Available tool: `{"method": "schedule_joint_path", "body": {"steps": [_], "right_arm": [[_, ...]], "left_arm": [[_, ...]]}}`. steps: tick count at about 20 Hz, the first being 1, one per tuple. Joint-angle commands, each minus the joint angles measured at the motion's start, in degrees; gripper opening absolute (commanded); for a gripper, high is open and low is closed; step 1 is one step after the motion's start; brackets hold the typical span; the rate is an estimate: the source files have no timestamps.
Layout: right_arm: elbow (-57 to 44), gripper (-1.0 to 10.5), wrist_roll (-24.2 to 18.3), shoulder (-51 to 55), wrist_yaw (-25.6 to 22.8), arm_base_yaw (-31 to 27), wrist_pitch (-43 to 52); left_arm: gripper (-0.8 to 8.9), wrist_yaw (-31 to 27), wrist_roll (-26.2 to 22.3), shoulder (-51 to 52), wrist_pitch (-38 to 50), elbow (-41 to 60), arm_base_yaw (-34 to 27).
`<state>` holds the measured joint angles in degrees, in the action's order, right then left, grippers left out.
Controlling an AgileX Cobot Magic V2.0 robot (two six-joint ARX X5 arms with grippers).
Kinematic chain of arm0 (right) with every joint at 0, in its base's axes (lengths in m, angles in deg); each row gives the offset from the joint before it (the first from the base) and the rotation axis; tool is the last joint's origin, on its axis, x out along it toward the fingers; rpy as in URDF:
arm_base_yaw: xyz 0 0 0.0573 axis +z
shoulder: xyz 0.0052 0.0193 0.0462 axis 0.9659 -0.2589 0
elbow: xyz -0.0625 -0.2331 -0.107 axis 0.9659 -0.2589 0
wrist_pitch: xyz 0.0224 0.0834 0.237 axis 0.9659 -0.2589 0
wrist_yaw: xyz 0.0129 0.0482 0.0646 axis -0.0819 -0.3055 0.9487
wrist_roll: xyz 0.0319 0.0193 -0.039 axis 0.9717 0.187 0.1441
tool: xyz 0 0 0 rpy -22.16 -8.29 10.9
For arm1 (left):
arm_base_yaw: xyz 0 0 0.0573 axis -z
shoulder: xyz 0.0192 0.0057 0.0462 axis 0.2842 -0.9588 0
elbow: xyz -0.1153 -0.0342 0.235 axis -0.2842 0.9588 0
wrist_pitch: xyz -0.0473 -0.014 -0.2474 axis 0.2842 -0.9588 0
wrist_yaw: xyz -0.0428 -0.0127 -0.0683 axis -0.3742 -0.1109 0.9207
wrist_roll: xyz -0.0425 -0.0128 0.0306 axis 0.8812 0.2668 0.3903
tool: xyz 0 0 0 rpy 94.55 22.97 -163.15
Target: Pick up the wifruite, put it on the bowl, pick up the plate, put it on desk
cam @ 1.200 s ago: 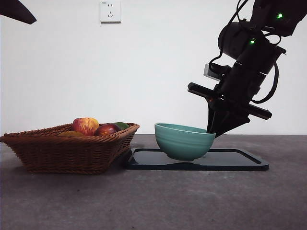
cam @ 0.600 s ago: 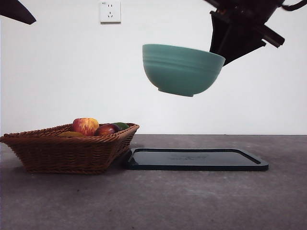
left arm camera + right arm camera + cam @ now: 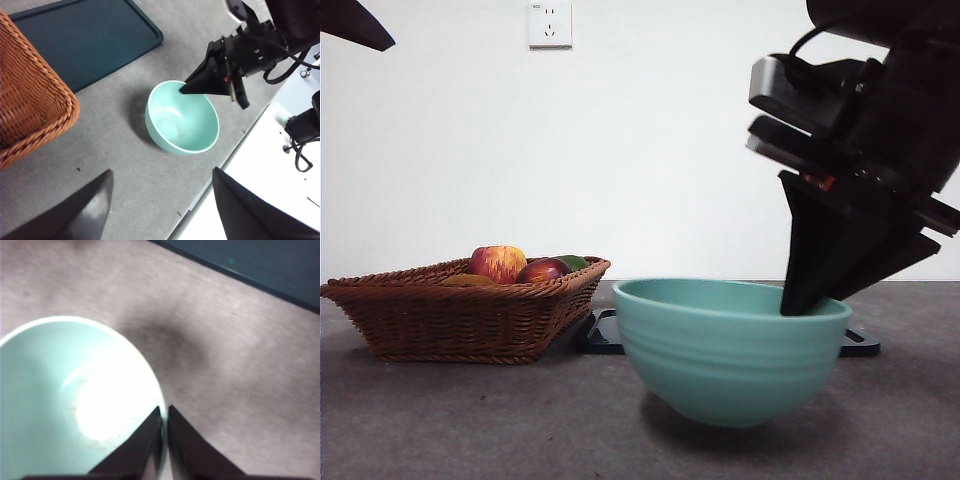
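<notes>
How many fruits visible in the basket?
3 clearly: a red-yellow apple, a dark red fruit beside it, a green one behind. A yellowish piece shows at the rim; the wicker basket may hide more.

A plain white wall (image 3: 650,150) fills the back of the front view, evenly lit and bare but for a white socket plate (image 3: 550,23) high up, left of centre. The wall meets the table's far edge in a straight level line. In the left wrist view, a white surface (image 3: 265,170) lies beyond the table's edge, with black cables (image 3: 300,145) trailing over it. The light is soft, with dim, blurred shadows.
</notes>
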<state>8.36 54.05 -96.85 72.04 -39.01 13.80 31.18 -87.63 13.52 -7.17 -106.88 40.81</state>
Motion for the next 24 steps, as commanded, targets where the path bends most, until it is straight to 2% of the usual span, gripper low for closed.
{"method": "schedule_joint_path", "body": {"steps": [1, 7, 10, 24], "right_arm": [[-0.3, 0.1, 0.7, -0.4, -0.9, 0.4, 1.0], [-0.4, 0.4, 0.7, -0.4, -1.9, 0.7, 1.7], [-0.4, 2.6, 0.7, -0.4, -1.9, 0.7, 1.7], [-0.4, 2.7, 0.7, -0.4, -1.7, 0.7, 1.7]], "left_arm": [[3.12, 0.3, -0.5, -0.3, 0.3, -0.6, 0.3], [3.12, 0.3, -0.5, -0.3, 0.2, -0.6, 0.3], [3.12, 0.3, -0.5, -0.3, 0.2, -0.6, 0.3], [3.12, 0.3, -0.5, -0.3, 0.0, -0.6, 0.3]]}}
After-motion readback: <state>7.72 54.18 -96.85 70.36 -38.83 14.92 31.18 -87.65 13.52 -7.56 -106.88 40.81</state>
